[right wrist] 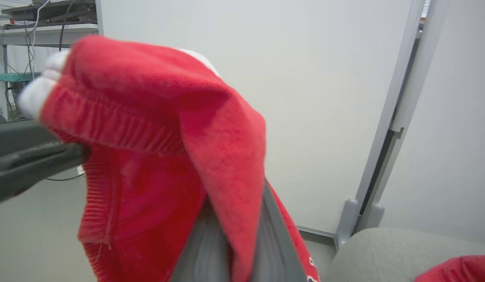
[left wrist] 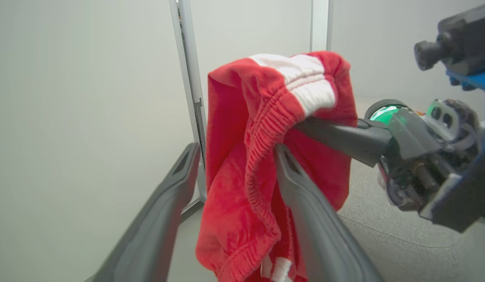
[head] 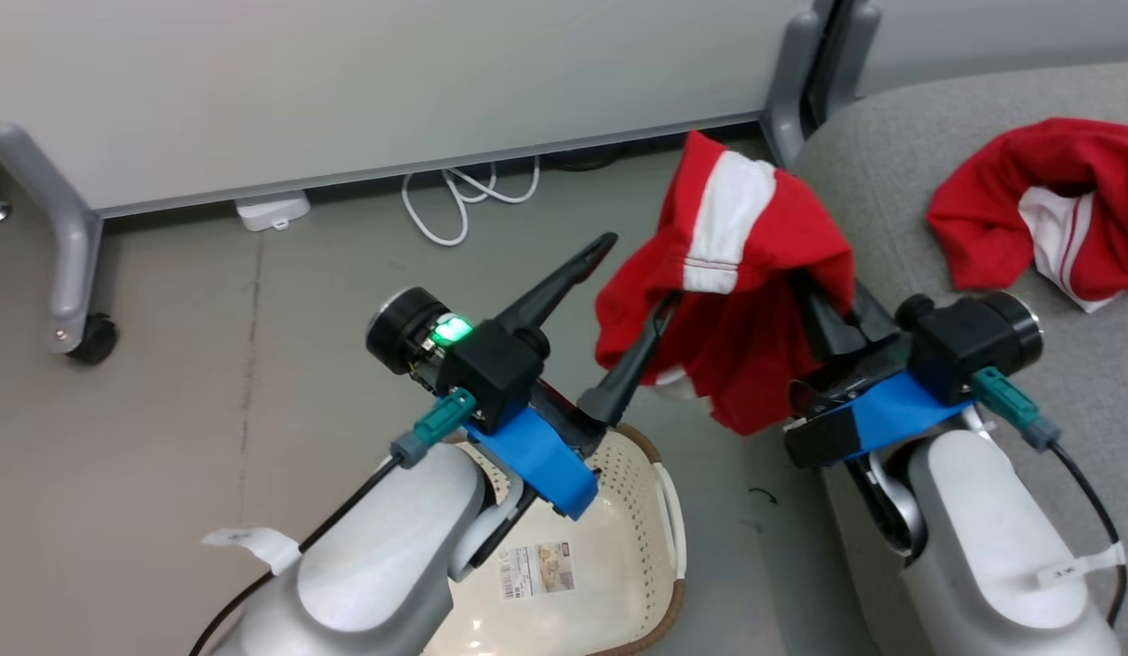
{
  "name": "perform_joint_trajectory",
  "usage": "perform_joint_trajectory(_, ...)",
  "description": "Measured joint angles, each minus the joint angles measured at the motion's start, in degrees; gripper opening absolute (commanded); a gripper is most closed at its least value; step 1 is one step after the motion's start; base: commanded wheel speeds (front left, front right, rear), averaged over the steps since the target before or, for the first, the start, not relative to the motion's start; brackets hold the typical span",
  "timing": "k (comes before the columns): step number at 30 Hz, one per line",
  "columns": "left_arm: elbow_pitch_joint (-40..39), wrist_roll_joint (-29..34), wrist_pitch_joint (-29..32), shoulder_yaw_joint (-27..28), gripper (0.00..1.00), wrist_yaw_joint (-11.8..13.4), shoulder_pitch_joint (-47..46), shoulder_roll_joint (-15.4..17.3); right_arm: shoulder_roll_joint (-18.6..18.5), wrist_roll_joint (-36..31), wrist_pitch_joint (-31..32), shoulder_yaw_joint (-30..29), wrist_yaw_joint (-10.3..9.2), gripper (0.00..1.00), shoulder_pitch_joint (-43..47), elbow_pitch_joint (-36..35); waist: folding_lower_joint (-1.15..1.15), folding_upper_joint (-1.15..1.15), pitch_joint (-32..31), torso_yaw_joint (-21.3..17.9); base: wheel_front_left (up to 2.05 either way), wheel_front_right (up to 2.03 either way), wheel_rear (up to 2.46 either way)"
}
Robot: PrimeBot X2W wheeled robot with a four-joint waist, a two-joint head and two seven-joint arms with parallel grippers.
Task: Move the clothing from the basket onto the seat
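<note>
Spread wide, the left hand (head: 641, 271) has one finger free in the air and the other touching the edge of a red garment (head: 737, 273) that hangs just beside it. On the far side the right hand (head: 828, 319) is pressed together on that garment, which drapes over its fingers by the edge of the seat (head: 901, 155). Beyond the right hand, a second red garment (head: 1038, 200) lies on the seat. The basket (head: 632, 492) sits under the left wrist.
</note>
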Motion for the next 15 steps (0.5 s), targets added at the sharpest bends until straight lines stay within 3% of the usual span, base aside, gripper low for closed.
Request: perform_joint_trajectory(15,-1.93,0.91,0.19,-2.69,1.0,0.21,1.46,1.71,0.16,-0.99,0.0,-9.79,-0.01,0.0,3.79,-3.41,0.0,0.0,3.52,-8.41,0.0,0.0,0.0)
